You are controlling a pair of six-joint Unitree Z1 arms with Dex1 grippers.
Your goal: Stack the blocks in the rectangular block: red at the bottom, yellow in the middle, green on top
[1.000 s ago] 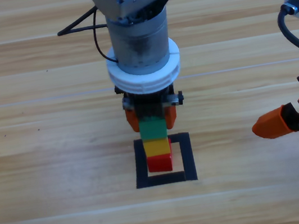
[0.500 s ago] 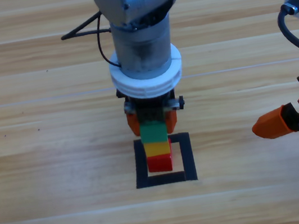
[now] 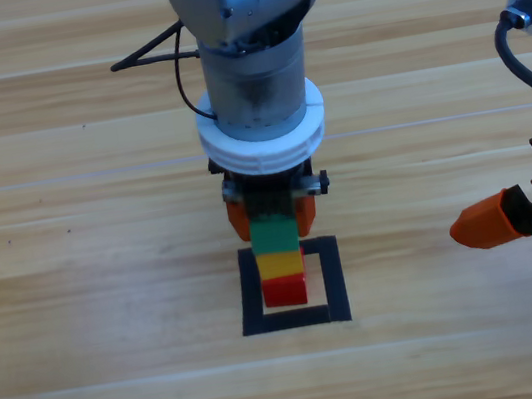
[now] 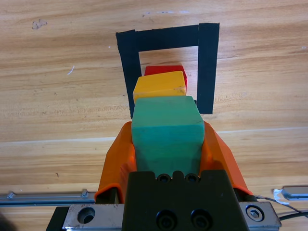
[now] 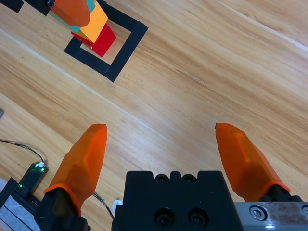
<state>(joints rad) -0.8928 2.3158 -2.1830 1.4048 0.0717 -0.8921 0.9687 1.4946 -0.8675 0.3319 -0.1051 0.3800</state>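
Note:
The red block [image 3: 284,291] sits inside the black tape rectangular block [image 3: 333,280]. On it rests the yellow block [image 3: 278,261], and the green block [image 3: 273,233] is on top. My left gripper [image 3: 271,219] comes down from the top edge, shut on the green block. In the left wrist view its orange jaws hug both sides of the green block [image 4: 166,132], with yellow [image 4: 160,85] and red [image 4: 166,70] below it inside the tape [image 4: 208,67]. My right gripper [image 3: 509,201] waits open at the right edge; its wrist view shows the stack [image 5: 98,29] far off.
A black cable [image 3: 146,51] trails behind the left arm at the top. The right arm's cable [image 3: 529,67] loops at the right edge. Bare wooden table [image 3: 88,288] lies left of the stack and between the stack and the right gripper.
The left arm has shifted very slightly to the right over the stack. The three blocks and the right gripper have stayed put.

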